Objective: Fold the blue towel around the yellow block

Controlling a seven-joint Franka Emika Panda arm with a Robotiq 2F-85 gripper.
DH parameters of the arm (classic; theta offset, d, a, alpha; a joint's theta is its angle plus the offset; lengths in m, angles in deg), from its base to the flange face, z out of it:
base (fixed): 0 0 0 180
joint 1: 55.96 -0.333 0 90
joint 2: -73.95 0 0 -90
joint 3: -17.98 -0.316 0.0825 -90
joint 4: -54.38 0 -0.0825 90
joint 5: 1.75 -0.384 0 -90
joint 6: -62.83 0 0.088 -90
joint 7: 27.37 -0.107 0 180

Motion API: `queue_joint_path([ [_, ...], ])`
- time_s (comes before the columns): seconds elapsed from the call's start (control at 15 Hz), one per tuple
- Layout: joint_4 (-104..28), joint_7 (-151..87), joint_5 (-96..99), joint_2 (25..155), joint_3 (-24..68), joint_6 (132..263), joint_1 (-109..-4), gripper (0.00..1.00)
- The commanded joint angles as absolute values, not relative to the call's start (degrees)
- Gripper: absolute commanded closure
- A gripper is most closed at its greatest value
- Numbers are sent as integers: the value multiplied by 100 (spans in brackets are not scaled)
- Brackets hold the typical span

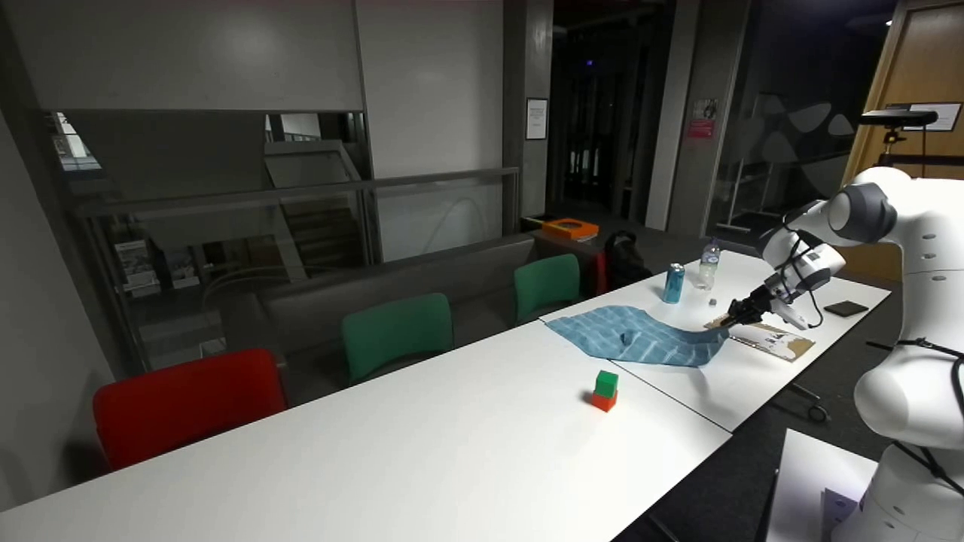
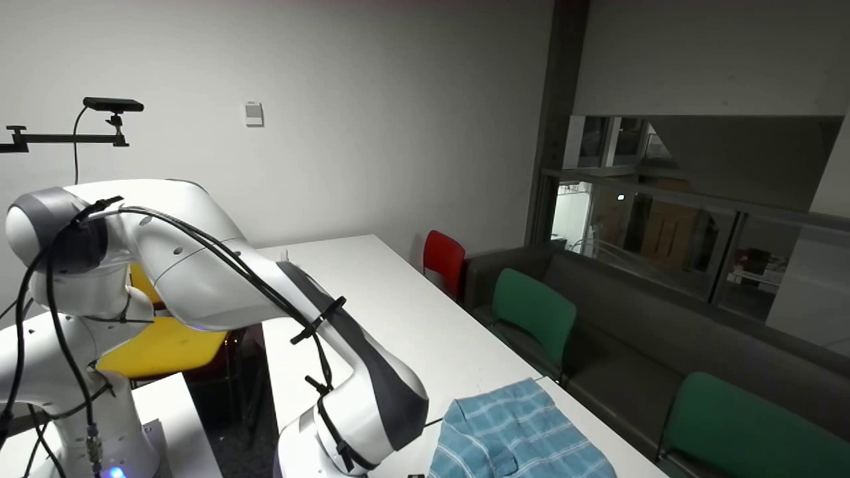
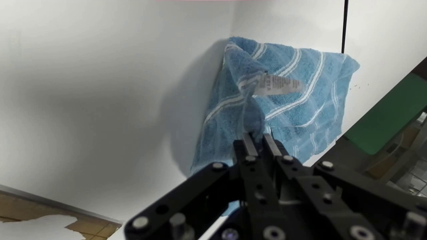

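your claw (image 3: 258, 136) has a bunched bit of the blue towel (image 3: 287, 104) pinched; tugging too fast could slip it loose.

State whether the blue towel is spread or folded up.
Mostly spread: in an exterior view the blue towel lies wide across the table; the wrist view shows the gripper pinching one part.

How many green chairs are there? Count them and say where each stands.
2, both between the table and the sofa: one green chair next to a red chair, the other green chair near the blue towel. Others may be hidden.
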State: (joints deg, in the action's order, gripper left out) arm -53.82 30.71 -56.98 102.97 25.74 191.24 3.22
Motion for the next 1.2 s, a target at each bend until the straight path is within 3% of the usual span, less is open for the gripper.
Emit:
queue_joint_path([
  [0.0, -5361, 3087, -5750, 10310, 2702, 19077, 209, 91],
  [0.07, -5359, 3087, -5750, 10312, 2702, 19077, 209, 91],
  [0.13, -5358, 3087, -5750, 10312, 2704, 19078, 209, 98],
  [1.13, -5465, 3243, -5933, 9803, 2614, 19191, -777, 98],
])
